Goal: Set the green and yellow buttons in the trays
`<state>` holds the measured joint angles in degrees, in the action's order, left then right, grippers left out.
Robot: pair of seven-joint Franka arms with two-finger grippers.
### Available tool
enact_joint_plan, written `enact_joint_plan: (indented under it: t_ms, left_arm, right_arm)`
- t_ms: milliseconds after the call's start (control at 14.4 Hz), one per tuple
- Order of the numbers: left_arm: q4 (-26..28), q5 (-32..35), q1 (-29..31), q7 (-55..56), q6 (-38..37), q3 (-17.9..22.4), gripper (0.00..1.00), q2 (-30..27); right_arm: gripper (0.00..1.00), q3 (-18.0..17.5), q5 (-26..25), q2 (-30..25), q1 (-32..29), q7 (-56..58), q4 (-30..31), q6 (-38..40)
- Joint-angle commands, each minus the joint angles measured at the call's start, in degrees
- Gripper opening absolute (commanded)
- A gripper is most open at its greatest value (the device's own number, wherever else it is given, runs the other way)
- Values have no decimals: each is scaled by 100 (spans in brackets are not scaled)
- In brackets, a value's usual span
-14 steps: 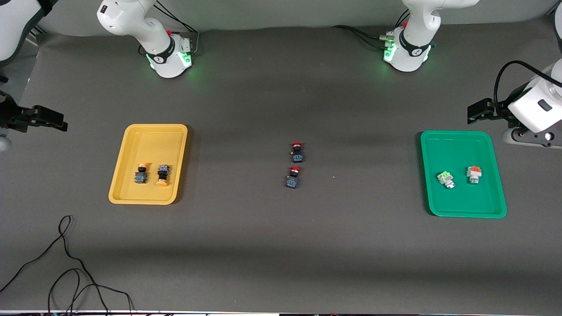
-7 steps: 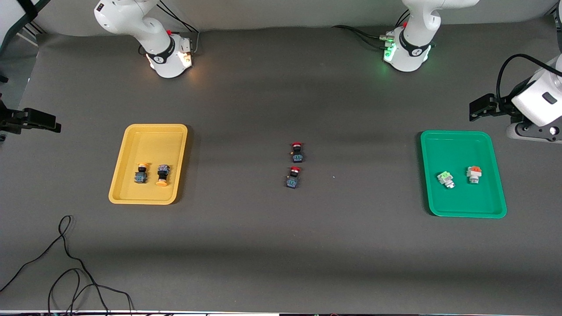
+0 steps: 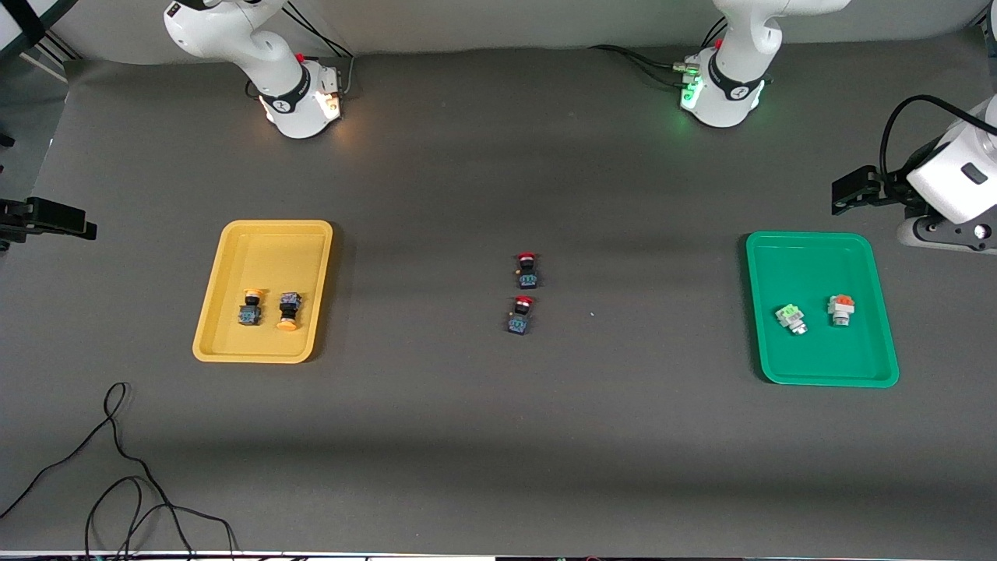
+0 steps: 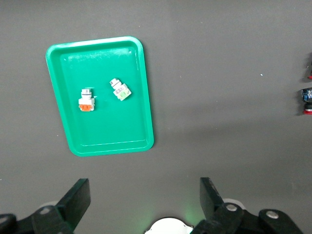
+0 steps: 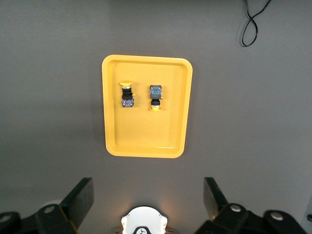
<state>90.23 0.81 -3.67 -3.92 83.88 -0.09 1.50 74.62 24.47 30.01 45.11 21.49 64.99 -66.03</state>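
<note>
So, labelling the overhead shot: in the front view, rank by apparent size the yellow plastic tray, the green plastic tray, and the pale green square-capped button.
Yellow plastic tray and green plastic tray: look alike, unranked.
Smallest by far: pale green square-capped button, in the green tray.

arms: glossy white (image 3: 234, 35) | pincers: black (image 4: 144, 204) | base rings: black, green/amber lit

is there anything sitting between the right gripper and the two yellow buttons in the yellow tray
Nothing visible. The right gripper hangs open above the table, off the yellow tray's edge at the right arm's end. Both yellow buttons lie uncovered in the tray. The red-capped switches lie mid-table, out of the way.
</note>
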Motion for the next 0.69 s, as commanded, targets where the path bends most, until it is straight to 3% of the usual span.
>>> enact_joint_plan:
  t_ms: [0,278,625]
  left_arm:
    - [65,-64,-116,14,-39,106,100,-124]
    - [65,-73,-116,23,-39,106,100,-124]
    - [65,-143,-116,155,-21,106,100,-124]
  right_arm:
    - [100,-411,-205,-127,-334,-93,-249,160]
    - [100,-1692,-714,-477,-1177,-329,-513,319]
    - [100,-4494,-1856,-1146,-2829,-1058,-452,301]
